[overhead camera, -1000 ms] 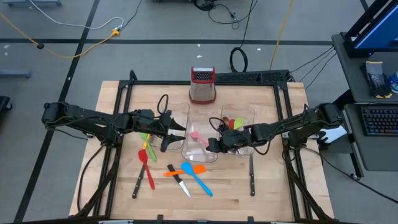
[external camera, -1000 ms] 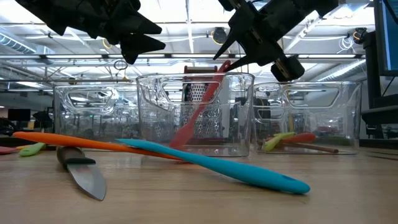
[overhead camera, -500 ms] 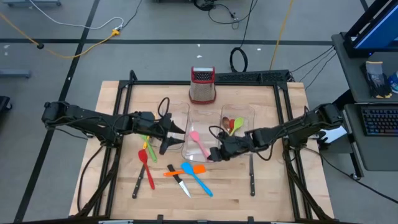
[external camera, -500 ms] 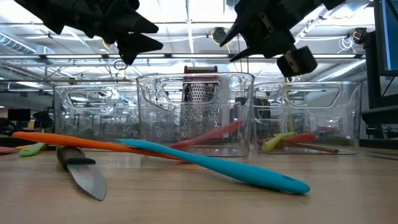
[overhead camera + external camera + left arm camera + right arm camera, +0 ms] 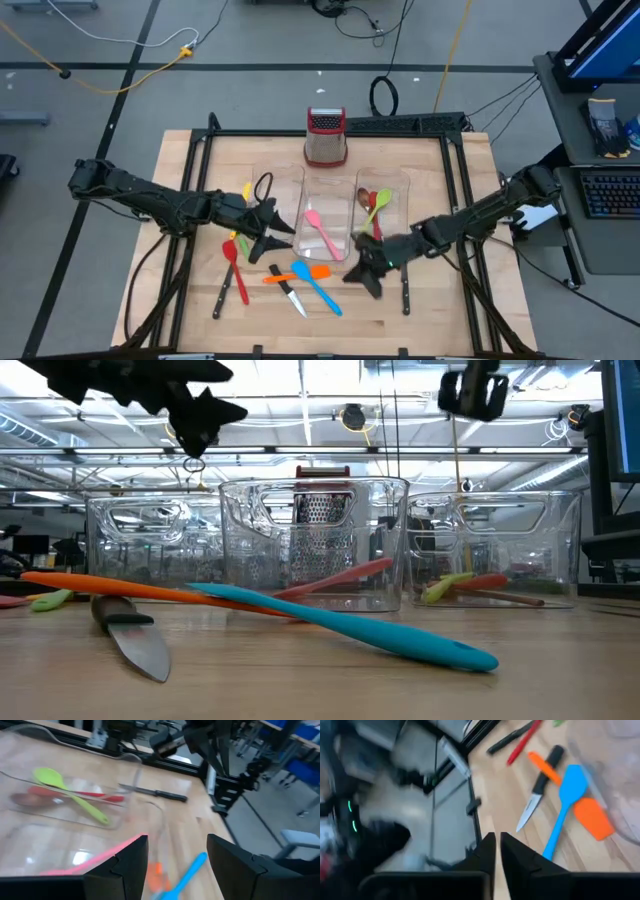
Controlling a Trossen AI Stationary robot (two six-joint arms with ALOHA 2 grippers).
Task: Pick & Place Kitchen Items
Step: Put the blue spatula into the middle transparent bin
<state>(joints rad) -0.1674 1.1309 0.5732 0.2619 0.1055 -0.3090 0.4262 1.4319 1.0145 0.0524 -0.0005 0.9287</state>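
motion blur hides the right tool (image 5: 362, 274) tips overhead.

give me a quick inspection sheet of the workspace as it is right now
surface: wooden table with a black frame, mostly bare at the edges
job's things: pink spatula lies in the middle bin; green spoon and red spoon in the right bin; blue spatula, orange spatula, small knife, red spoon and another knife loose on the table
clutter: steel grater at the far edge
grippers: left hand open, above the loose utensils; right hand shut, empty, near the blue spatula
cables: black loop behind the grater; yellow and white leads on the floor
surroundings: keyboard and desk to the right
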